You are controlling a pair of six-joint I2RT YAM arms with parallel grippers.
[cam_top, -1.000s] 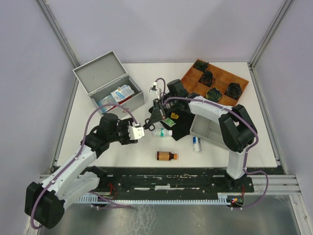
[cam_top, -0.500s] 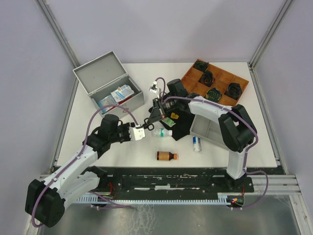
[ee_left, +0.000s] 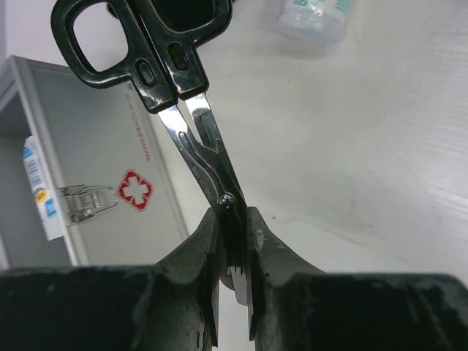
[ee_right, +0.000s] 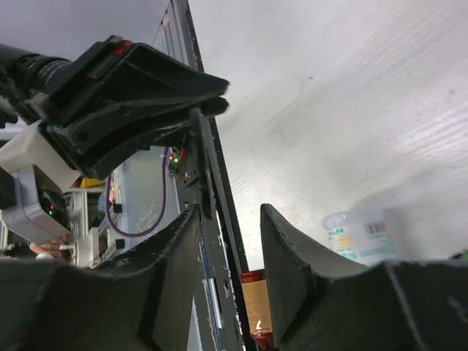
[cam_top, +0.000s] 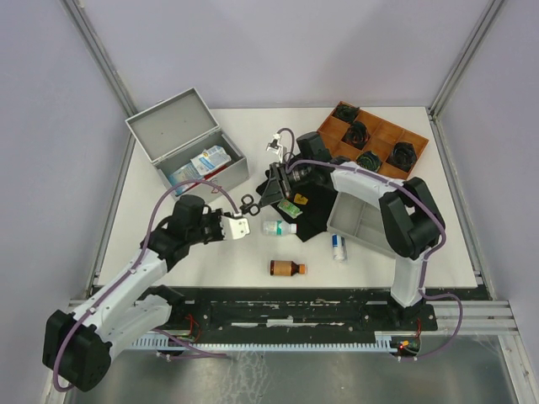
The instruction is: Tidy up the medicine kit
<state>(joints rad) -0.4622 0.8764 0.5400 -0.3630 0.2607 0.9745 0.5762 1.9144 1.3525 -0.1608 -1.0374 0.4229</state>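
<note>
A matt white bench (cam_top: 244, 126) with a faintly streaked surface stands between plain lavender walls (cam_top: 42, 126). Aluminium frame posts (cam_top: 101, 59) rise at its rear corners.

The medicine kit (cam_top: 173, 126) sits by the rear left corner. It is a silver-grey rectangular metal case with its lid hinged up and back and cartons (cam_top: 206, 160) lying inside. The left wrist view shows a small red sticker (ee_left: 134, 190) with a white cross and a metal latch (ee_left: 84, 201) on its smooth front wall.

The left claw (ee_left: 234, 245) is clamped on the blade tips of scissors (ee_left: 196, 142), which have polished steel blades and glossy black loop handles. They are held over the bench centre, near the kit's front corner. The right claw (ee_right: 229, 212) is near the handles, its fingers spread with nothing between them.

Toward the near edge lie a white plastic bottle (cam_top: 280, 227) with a green label, an amber bottle (cam_top: 286, 268) and a small white-and-blue bottle (cam_top: 338, 246). An orange divided tray (cam_top: 383, 130) holding black rolls occupies the rear right corner.
</note>
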